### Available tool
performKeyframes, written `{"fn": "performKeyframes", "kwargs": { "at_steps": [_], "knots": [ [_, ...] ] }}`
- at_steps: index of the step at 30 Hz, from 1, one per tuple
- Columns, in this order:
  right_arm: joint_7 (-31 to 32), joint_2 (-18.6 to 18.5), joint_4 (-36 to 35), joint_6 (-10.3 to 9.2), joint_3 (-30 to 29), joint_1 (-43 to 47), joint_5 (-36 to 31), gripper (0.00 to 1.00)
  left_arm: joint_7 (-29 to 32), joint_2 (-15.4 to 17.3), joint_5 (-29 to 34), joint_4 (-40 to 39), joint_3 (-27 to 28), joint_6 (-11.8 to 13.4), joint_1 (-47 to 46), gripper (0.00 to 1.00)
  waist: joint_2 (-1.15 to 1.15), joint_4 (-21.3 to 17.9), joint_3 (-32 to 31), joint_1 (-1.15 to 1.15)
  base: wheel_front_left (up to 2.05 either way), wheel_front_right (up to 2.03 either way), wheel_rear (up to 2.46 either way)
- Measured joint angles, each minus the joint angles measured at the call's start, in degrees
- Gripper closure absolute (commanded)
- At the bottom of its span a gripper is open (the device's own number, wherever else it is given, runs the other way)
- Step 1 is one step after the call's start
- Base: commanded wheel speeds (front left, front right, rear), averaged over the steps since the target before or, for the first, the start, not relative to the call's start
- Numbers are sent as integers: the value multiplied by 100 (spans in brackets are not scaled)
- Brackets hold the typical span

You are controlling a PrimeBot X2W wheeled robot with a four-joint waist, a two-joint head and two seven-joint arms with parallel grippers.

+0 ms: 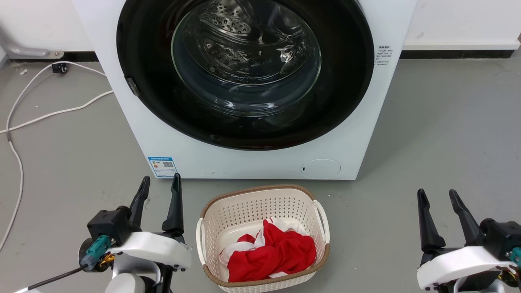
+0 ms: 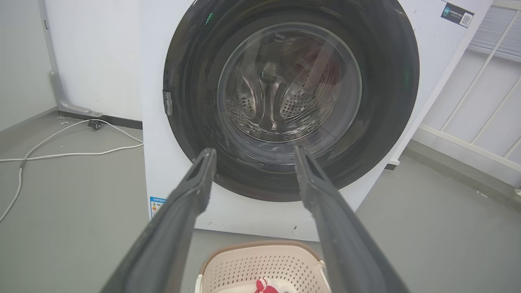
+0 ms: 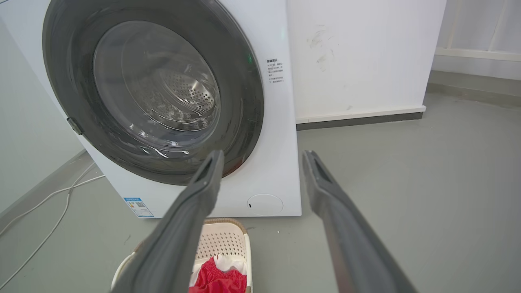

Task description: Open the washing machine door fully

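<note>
The white washing machine (image 1: 260, 162) stands straight ahead on the grey floor. Its round black-rimmed door (image 1: 350, 73) lies flat against the front, closed, with the steel drum visible through the glass bowl. A small grey latch tab (image 1: 132, 86) sits on the door's left rim. My left gripper (image 1: 159, 183) is open at the lower left, well short of the machine. My right gripper (image 1: 438, 196) is open at the lower right, also clear of it. The door (image 2: 390, 81) and latch tab (image 2: 167, 102) show in the left wrist view beyond its open fingers (image 2: 195, 191). The right wrist view shows the door (image 3: 240, 81).
A cream perforated basket (image 1: 260, 199) holding red and white cloth (image 1: 272, 252) sits on the floor between my grippers, just before the machine. White cables (image 1: 49, 114) trail over the floor at the left. A wall with a dark skirting runs behind.
</note>
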Motion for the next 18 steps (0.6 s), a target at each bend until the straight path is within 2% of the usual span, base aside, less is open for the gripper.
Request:
{"fn": "performKeyframes", "kwargs": {
  "at_steps": [18],
  "knots": [
    [-143,0,-73,0,-32,35,-891,0,-221,45,849,32,-126,98,-26,0,0,24,-1,0,0,0,0]
  ]
}}
